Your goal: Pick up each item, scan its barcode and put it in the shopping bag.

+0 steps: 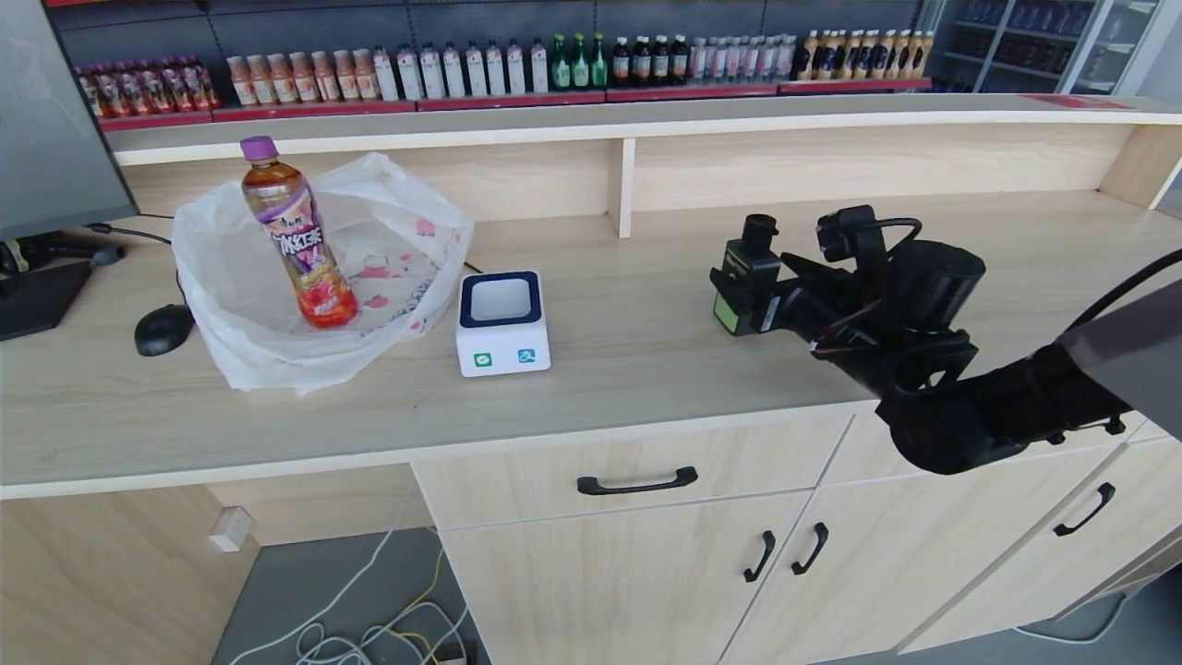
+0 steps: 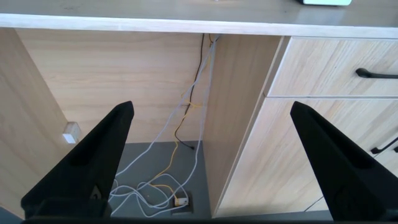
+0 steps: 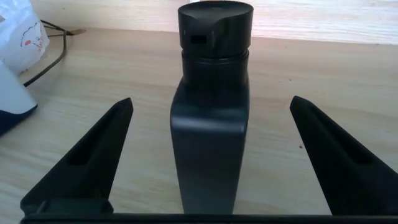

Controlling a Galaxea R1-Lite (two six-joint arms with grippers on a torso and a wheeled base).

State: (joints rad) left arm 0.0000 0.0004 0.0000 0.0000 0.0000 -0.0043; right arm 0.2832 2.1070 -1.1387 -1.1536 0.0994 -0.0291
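While the dark bottle (image 1: pixel 741 288) with the green label stands upright on the counter (image 1: pixel 646 369), well right of the scanner (image 1: pixel 501 323), we've got a wide bare strip of wood between the two. The counter's front edge runs near the scanner's front and under our right arm. At the back, a raised ledge with an upright divider (image 1: pixel 626 185) closes things off. Over on the left the shopping bag (image 1: pixel 231 356) sits open just beside the scanner, with a tea bottle (image 1: pixel 300 235) standing in it, leaning a bit. A mouse (image 1: pixel 163 330) lies just left of the bag, and a monitor (image 1: pixel 51 111) fills that corner.

Our right arm lies low on the right, crossing the front edge, wrist roughly level. The right gripper (image 3: pixel 211 102) is spread wide with the dark bottle between the fingers (image 3: pixel 93 155), gaps showing on both sides, so nothing's pinched. Our left gripper (image 2: pixel 211 106) is spread wide too, holding nothing. It's down below counter level, facing the open nook with the loose cables (image 2: pixel 155 186), drawers (image 2: pixel 329 68) beside it.
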